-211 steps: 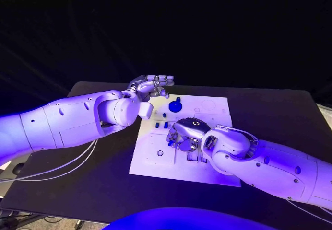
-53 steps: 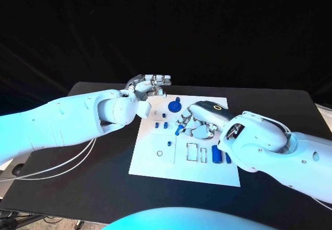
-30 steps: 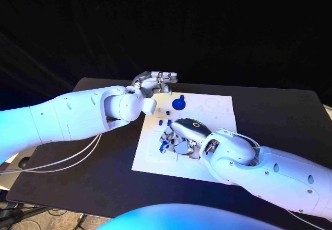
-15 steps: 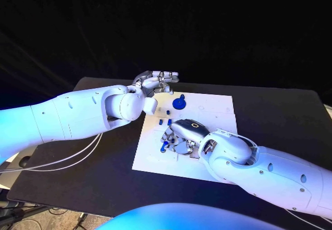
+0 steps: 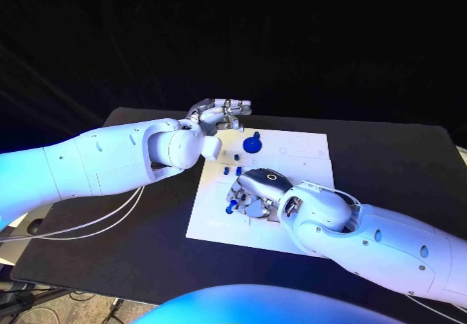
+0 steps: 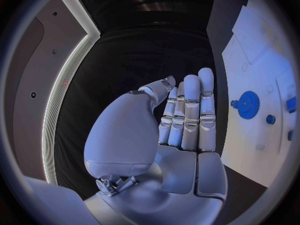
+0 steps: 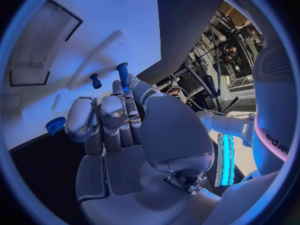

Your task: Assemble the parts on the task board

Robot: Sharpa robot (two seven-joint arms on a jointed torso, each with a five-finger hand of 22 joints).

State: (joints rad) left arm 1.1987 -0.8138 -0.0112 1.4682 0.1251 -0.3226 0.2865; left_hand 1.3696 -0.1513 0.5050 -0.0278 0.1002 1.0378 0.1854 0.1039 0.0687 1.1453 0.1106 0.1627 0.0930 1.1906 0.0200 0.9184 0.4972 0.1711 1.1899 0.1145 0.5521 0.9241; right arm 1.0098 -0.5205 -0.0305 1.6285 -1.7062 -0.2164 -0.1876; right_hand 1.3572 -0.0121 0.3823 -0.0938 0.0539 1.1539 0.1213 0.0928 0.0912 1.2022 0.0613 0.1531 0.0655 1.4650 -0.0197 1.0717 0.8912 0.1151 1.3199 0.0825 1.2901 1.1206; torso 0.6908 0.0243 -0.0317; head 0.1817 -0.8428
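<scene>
Our right hand [image 5: 251,198] is low over the task board [image 5: 301,154], pinching a blue peg [image 7: 122,74] at the fingertips, near the board's left half. Left hand [image 5: 222,111] hovers at the far-left corner, fingers together, holding nothing. Blue gear [image 5: 253,145] sits on the far part. We should keep the peg upright, align over its hole, then press straight down.

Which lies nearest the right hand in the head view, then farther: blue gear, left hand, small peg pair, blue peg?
1. blue peg, at the right hand fingertips.
2. small peg pair, just beyond.
3. blue gear, farther back on the task board.
4. left hand, past the far corner.
</scene>
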